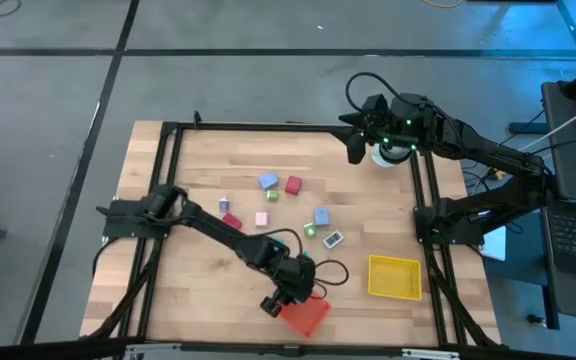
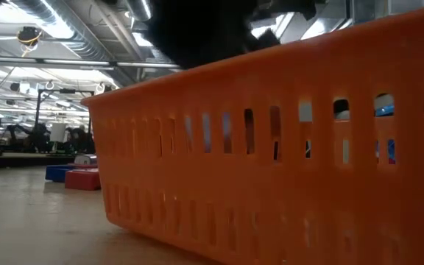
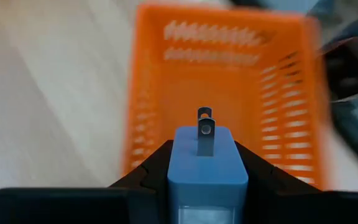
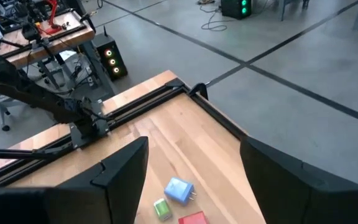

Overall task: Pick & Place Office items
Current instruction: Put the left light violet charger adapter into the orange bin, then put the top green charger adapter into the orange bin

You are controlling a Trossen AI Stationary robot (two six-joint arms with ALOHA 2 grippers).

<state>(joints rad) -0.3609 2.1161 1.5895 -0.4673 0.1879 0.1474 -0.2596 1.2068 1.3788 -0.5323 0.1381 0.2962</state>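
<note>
My left gripper (image 3: 207, 155) hovers over the orange slotted tray (image 3: 229, 93), shut on a light-blue plug-shaped block (image 3: 207, 171) with two metal prongs. In the high view that gripper (image 1: 276, 298) is at the tray's (image 1: 305, 316) left corner, near the table's near edge. More small pieces lie flat mid-table: blue (image 1: 267, 181), red (image 1: 293, 185), pink (image 1: 262, 219), crimson (image 1: 231, 221), blue (image 1: 321, 216), green (image 1: 309, 230), teal (image 1: 333, 239). My right gripper (image 1: 356, 150) waits open, raised near the table's far right corner. My left gripper pinches the blue block between its two fingers, one on each opposite side face (image 3: 178, 167). The prongs (image 3: 205, 134) point away from the gripper toward the orange tray. The fingers slant downward from above, and the block is lifted clear above the tray's inside.
A yellow tray (image 1: 394, 277) sits right of the orange one near the table's right rail. A black frame (image 1: 168, 180) borders the table. The low view is filled by the orange tray's wall (image 2: 271, 169); blue (image 2: 59, 172) and red (image 2: 84, 179) pieces show beyond it.
</note>
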